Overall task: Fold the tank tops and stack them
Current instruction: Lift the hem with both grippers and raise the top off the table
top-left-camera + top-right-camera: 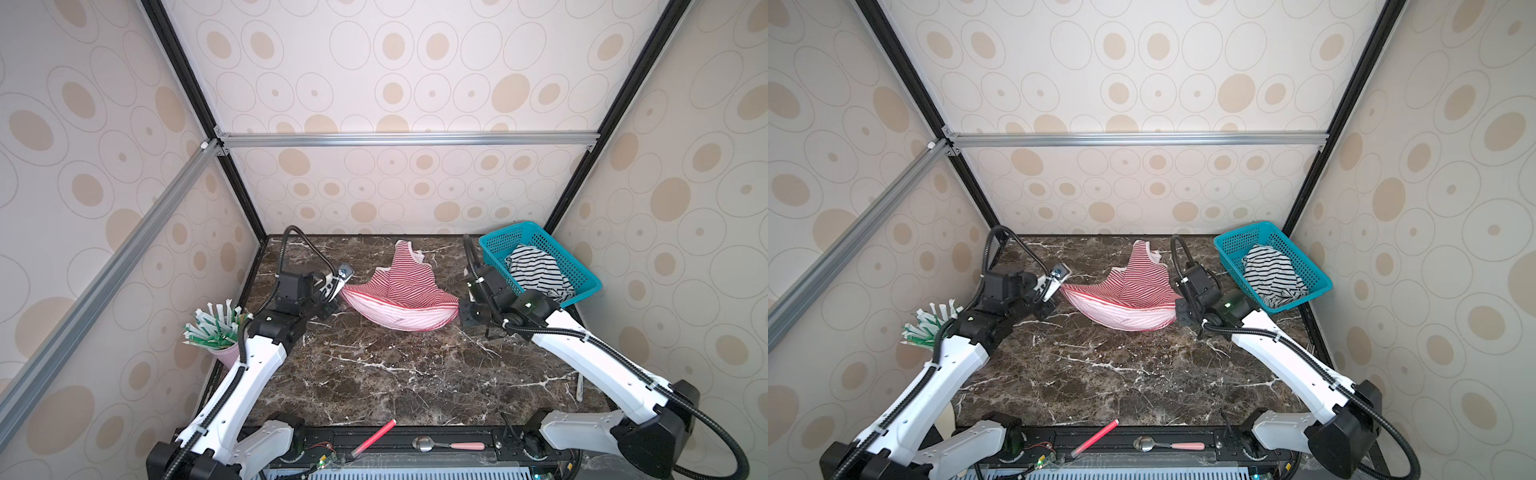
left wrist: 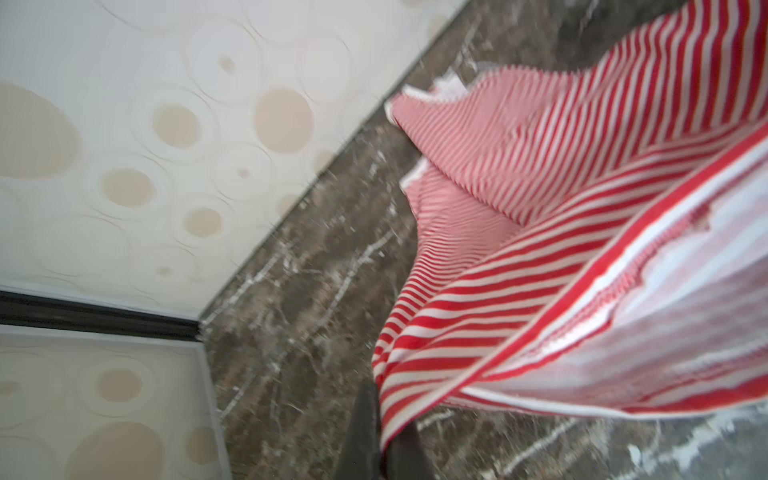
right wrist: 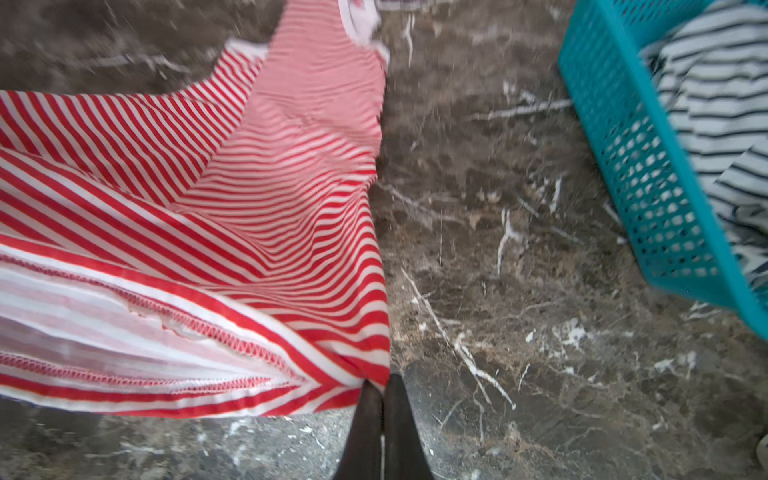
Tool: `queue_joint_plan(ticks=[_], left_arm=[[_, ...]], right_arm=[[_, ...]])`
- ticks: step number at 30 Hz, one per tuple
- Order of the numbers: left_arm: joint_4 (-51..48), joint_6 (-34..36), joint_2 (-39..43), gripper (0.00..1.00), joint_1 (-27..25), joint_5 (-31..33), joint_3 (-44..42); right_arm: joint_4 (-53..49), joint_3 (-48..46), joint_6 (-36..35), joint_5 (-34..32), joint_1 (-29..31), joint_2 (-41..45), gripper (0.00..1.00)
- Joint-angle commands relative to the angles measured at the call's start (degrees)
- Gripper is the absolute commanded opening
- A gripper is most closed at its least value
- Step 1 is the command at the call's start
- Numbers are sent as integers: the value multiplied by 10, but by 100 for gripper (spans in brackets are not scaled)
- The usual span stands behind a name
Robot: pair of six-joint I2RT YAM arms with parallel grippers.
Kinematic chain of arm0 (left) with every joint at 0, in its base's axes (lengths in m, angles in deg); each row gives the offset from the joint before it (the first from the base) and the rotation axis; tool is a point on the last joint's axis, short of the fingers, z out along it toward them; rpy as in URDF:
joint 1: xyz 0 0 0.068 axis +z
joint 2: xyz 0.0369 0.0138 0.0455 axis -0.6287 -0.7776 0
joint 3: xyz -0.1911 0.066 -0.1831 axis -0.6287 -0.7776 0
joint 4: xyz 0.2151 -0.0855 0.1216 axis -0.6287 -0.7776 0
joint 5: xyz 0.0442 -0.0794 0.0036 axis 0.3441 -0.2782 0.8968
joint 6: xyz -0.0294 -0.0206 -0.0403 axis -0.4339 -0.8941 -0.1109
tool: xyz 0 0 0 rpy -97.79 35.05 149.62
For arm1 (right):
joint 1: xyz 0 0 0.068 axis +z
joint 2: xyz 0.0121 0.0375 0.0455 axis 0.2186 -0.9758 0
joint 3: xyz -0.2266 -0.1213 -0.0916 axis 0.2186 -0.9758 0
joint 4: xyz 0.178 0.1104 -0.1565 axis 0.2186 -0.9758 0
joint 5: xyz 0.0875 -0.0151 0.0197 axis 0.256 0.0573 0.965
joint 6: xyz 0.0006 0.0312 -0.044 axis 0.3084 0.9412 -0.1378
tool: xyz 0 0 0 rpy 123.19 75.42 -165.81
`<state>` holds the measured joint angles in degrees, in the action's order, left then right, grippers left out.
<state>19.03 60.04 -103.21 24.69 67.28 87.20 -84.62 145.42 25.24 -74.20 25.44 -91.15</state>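
Top views: red-striped tank top point(image 1: 401, 301), hem corners clamped in left hand point(image 1: 337, 289) and right hand point(image 1: 460, 306) beside the basket point(image 1: 496, 244) holding the black-striped top point(image 1: 536, 270); we should lower it taut, evenly.

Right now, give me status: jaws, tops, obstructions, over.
Both jaws shut on red-striped top, hem stretched between them. Black-striped top in basket. Basket close beside right arm.

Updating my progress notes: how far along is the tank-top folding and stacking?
Done: nothing is folded or stacked yet. In hand: the left gripper and right gripper are each shut on a hem corner of the red-striped top, stretching it over the table. Left: fold it, then the black-striped top, crumpled in the basket, and stack both.
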Motion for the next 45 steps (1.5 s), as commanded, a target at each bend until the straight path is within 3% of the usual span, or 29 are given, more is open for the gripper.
queue_joint_plan(ticks=[1, 5, 10, 16, 20, 24, 27, 33, 37, 41, 45], left_arm=[[-39, -48, 20, 0, 5, 4, 83], [-78, -72, 28, 0, 6, 3, 177], [-164, -118, 16, 0, 5, -22, 327], [-237, -144, -5, 0, 6, -33, 476], [-240, -149, -13, 0, 5, -25, 499], [-206, -141, -25, 0, 6, -7, 460], [-167, -134, -51, 0, 6, 4, 432], [-64, -112, -157, 0, 6, 36, 427], [-10, -118, -265, 0, 18, 55, 490], [4, -169, -358, 0, 58, 45, 614], [36, -198, -363, 0, 78, 27, 635]], right_arm=[[-52, 86, -22, -26, 17, 32, 0], [-71, 173, -37, -22, 36, 54, 0], [-65, 256, -45, 81, 40, 67, 0], [-96, 368, -60, 98, 43, 55, 0], [-124, 420, -70, 74, 43, 27, 0], [-140, 446, -88, 44, 37, -12, 0], [-144, 471, -98, 73, -4, -55, 0], [-109, 521, -99, 216, -165, -161, 0], [-122, 664, -94, 299, -235, -268, 0], [-117, 816, -71, 370, -274, -359, 0], [-61, 833, -44, 413, -296, -371, 0]])
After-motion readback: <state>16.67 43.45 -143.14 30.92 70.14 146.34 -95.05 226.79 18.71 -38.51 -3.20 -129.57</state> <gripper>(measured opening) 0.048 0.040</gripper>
